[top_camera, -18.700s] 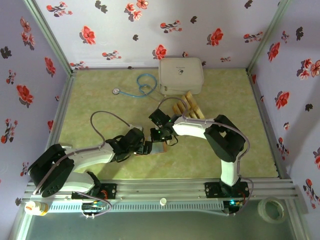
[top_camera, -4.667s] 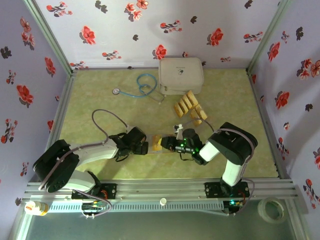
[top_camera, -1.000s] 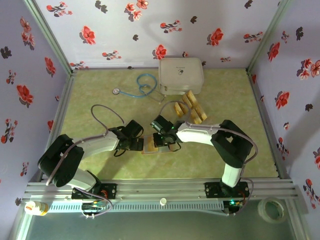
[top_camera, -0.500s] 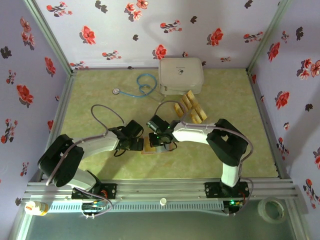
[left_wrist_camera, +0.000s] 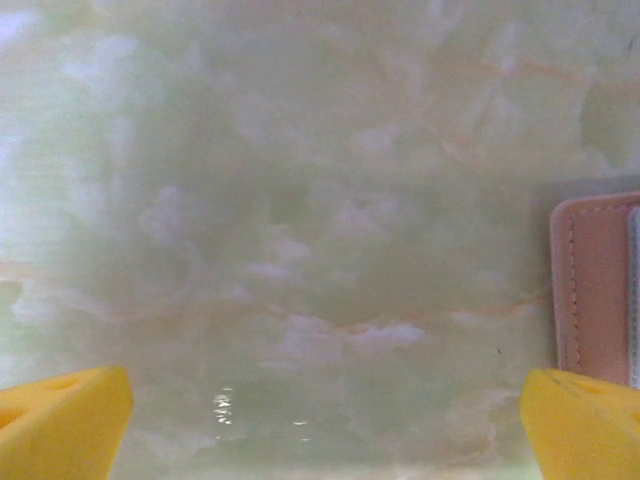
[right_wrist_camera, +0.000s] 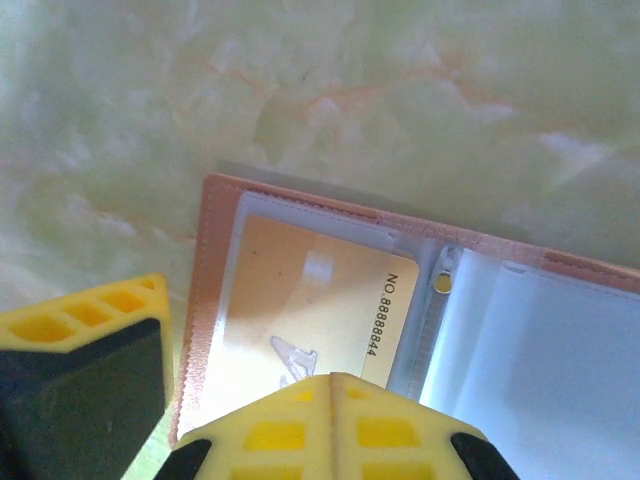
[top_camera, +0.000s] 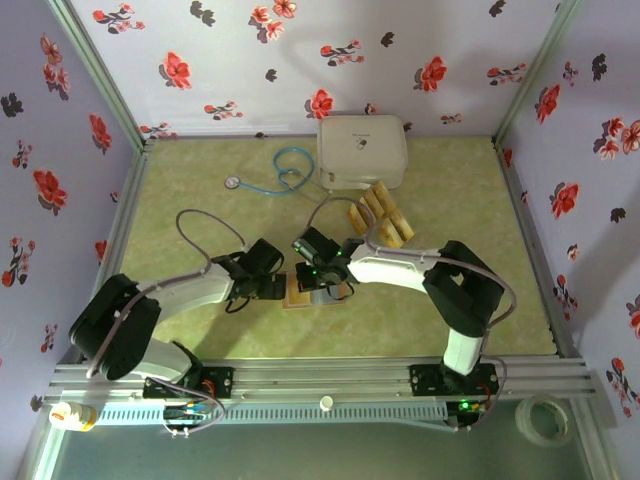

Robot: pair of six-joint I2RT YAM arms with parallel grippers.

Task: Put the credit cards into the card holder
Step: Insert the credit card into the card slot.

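while your left gripper (left_wrist_camera: 320, 430) hangs with its yellow fingertips (left_wrist_camera: 60, 420) spread wide and nothing between them, the card holder (left_wrist_camera: 595, 290) lies just off its right fingertip. your right gripper (right_wrist_camera: 215, 400) sits over the holder's open left leaf, where one golden credit card (right_wrist_camera: 310, 290) (number ending 8844) lies under a clear sleeve. its fingers are shut tip to tip above the leaf. the loose credit cards (top_camera: 378, 215) lie well beyond that gripper, near a white case (top_camera: 362, 152).
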